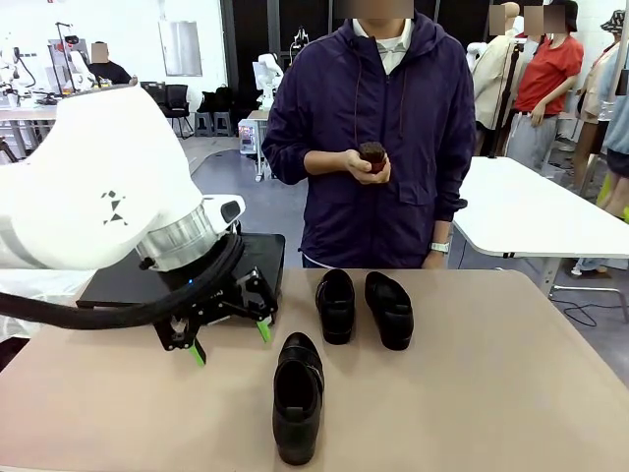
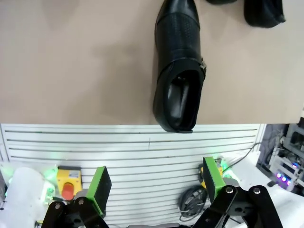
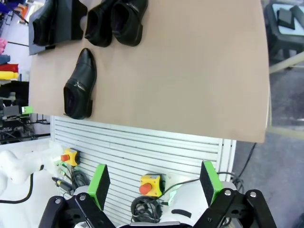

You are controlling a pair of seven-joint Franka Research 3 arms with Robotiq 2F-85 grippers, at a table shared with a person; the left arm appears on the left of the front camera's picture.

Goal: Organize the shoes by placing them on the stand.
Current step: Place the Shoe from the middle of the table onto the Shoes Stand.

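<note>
Three black glossy shoes lie on the tan table: one alone near the front [image 1: 298,393], two side by side behind it [image 1: 335,305] [image 1: 389,308]. The black stand [image 1: 257,258] sits at the far left, partly behind my left arm. In the right wrist view a fourth shoe [image 3: 45,23] rests on the stand [image 3: 72,21], with the lone shoe [image 3: 80,85] and the pair [image 3: 114,16] nearby. My left gripper [image 1: 231,340] hangs open and empty over the table, left of the lone shoe [image 2: 178,71]. My right gripper [image 3: 154,183] is open and empty, back beyond the table's near edge.
A person stands at the far side holding a small brown-red object [image 1: 371,155] in one hand. A white table [image 1: 531,211] stands at the back right. Below the near table edge are a white slatted panel [image 2: 118,147] and yellow boxes with red buttons [image 3: 148,184].
</note>
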